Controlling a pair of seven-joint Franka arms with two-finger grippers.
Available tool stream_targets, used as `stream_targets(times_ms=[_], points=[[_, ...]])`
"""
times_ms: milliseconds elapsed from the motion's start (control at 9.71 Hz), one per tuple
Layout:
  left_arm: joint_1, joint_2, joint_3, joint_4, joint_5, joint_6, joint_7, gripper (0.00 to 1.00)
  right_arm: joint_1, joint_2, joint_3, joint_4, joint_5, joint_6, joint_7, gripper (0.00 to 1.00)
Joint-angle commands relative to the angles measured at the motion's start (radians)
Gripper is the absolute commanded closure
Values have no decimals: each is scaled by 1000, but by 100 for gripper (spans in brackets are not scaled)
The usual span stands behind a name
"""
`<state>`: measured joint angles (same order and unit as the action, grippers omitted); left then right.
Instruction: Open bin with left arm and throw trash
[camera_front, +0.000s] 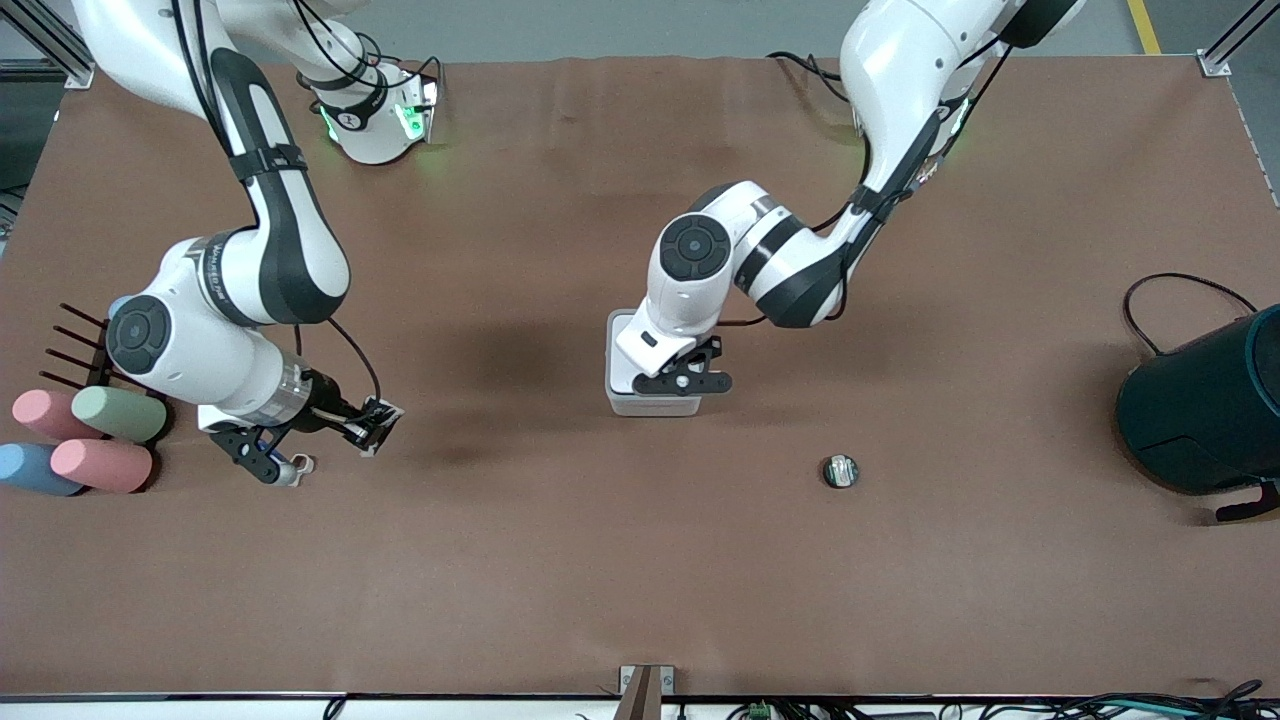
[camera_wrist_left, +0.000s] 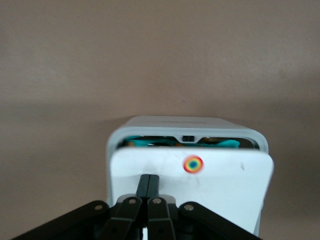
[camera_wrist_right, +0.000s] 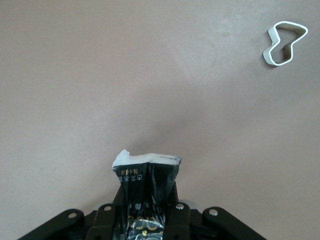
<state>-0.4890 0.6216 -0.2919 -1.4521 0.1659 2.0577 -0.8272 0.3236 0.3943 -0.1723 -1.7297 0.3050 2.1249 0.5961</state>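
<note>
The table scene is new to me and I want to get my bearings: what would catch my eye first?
In the middle of the table, the left gripper, jaws shut, presses on the bin's white lid, tipped so a gap shows at its edge. Toward the right arm's end, the right gripper holds a black packet over the table, beside a cluster of pastel cylinders.

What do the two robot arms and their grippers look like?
Both arms are white, with rounded jointed segments, black bands and round dark joint caps. Thin black cables run along each. The left gripper and the right gripper are black linkages with silver rivets. Green lights glow near both bases.
</note>
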Motion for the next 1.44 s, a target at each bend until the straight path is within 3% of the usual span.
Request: stream_targets(times_ms=[0, 412, 515, 721, 824, 927, 1339], points=[[51, -97, -4, -17, 14, -109, 64, 100, 53, -15, -3, 53, 19, -62, 100, 99], [240, -8, -1, -17, 9, -97, 429, 100, 254, 0, -3, 153, 25, -42, 339, 97], [272, 25, 0, -17, 11, -73, 480, 96, 329, 9, -4, 159, 37, 1, 414, 97], [309, 97, 8, -19, 23, 43, 487, 58, 438, 55, -4, 157, 34, 116, 548, 97], [326, 122, 8, -28, 35, 117, 499, 21, 474, 87, -4, 159, 34, 188, 586, 97], [334, 142, 8, -28, 61, 133, 535, 1, 512, 116, -4, 157, 31, 249, 622, 97], [363, 176, 10, -49, 106, 206, 571, 1, 580, 195, -6, 159, 28, 306, 637, 87]])
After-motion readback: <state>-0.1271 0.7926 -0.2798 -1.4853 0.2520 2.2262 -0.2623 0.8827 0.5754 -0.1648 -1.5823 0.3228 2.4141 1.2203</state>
